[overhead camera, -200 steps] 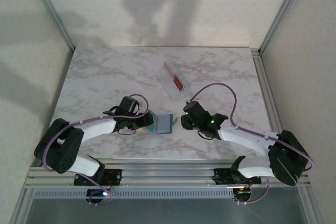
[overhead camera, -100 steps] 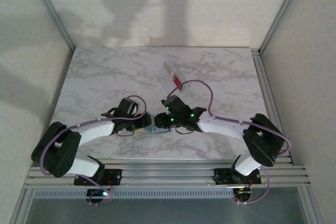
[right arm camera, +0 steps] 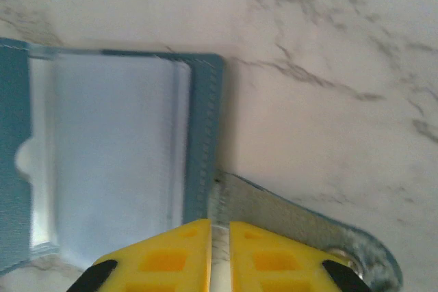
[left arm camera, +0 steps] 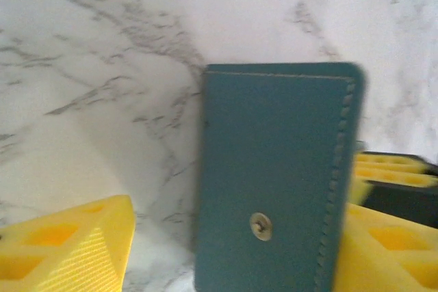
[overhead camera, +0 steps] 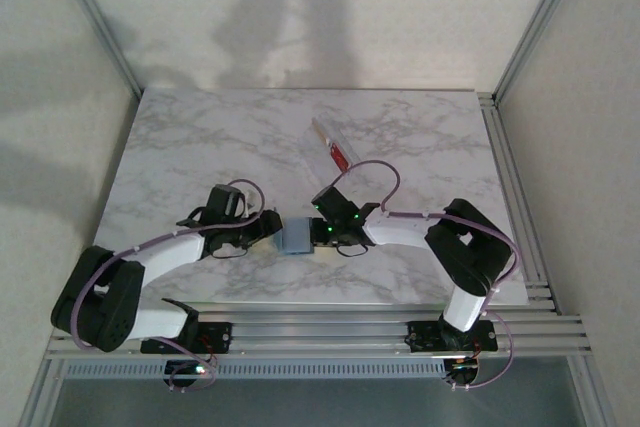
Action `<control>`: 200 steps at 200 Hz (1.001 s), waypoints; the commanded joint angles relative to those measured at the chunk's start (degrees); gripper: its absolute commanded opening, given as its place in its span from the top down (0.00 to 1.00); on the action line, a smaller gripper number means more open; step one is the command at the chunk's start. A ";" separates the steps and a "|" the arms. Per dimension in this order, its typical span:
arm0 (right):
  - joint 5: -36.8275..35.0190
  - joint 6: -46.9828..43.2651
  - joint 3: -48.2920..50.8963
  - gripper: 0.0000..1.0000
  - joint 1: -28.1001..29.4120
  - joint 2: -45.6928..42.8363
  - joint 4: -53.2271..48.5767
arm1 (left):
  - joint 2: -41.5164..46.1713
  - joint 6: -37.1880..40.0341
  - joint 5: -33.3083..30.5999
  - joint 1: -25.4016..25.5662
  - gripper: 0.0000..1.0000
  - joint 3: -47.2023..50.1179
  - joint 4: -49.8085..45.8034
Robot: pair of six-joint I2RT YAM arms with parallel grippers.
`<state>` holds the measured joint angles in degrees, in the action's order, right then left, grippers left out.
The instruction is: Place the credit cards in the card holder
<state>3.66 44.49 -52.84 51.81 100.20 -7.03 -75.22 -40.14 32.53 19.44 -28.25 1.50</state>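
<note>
The clear card holder lies slanted at the table's middle back, with a red credit card at its near end. In front of it lies a small teal wallet, and both grippers meet at it. My left gripper is open. Its yellow fingers straddle the wallet's stud side, the right finger touching its stitched edge and a gap on the left. My right gripper is shut to a thin slit at the root of the wallet's strap, beside its clear inner pocket.
The marble tabletop is bare to the left and the back. An aluminium rail runs along the right edge. The right arm's purple cable loops over the near end of the card holder.
My right arm has moved a little left at the wallet and its jaws have closed. The wallet and the left gripper have shifted slightly left.
</note>
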 commanded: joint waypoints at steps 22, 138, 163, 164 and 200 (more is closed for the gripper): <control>-4.37 0.32 0.29 0.89 1.17 0.56 -2.48 | 2.45 0.10 3.94 -0.55 0.63 -1.56 0.25; -9.64 -2.38 -1.68 0.69 -0.76 -6.13 -13.46 | -6.52 7.14 -2.17 6.91 1.00 -8.08 -5.85; -10.15 -1.67 -1.92 0.69 -1.61 -8.29 -15.53 | -8.81 6.14 1.49 7.66 1.00 -9.25 -4.21; -10.20 -1.68 -1.87 0.69 -1.66 -8.37 -15.59 | -8.80 6.13 1.48 7.73 1.00 -9.27 -4.13; -13.45 -3.18 -1.04 0.64 -2.85 -7.79 -18.10 | -10.59 6.74 -1.70 8.16 1.00 -8.34 -3.96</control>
<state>-7.07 42.54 -53.10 49.76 92.97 -22.79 -83.26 -34.26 30.41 26.57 -37.12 -0.51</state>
